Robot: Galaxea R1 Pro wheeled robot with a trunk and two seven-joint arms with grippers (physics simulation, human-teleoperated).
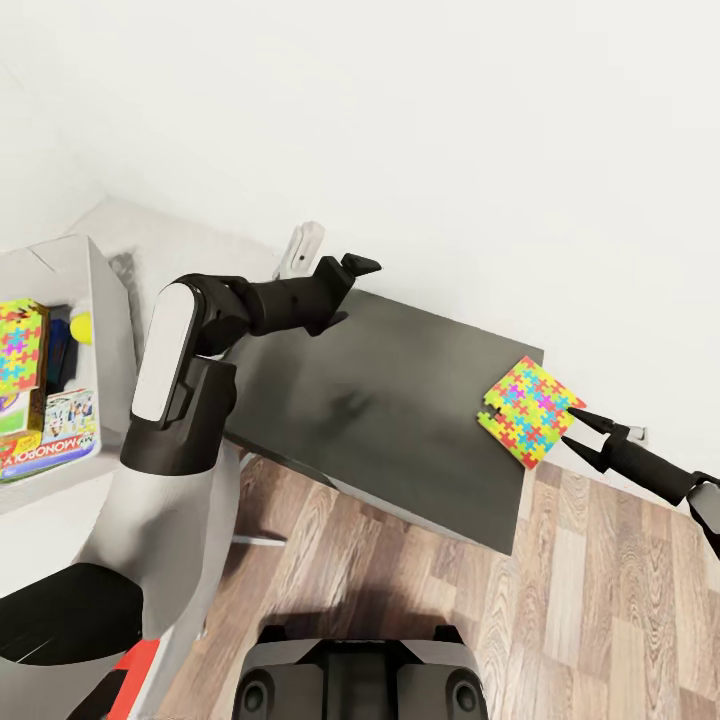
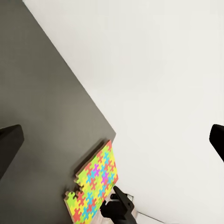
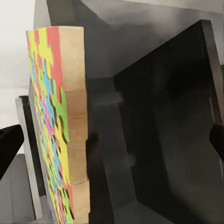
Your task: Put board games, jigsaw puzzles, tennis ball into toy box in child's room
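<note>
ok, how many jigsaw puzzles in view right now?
2. One jigsaw puzzle sits in the toy box at the head view's left; the other lies at the dark table's far corner, by the right gripper. Others may be hidden in the box.

Your jigsaw puzzle [image 1: 530,411] at 3 o'clock shows yellow, pink, green, blue and red interlocking pieces on a tan wooden edge. It lies on the dark grey table [image 1: 400,420]. At 9 o'clock, the light grey toy box [image 1: 108,330] holds a white-blue-red Monopoly box [image 1: 55,435].
</note>
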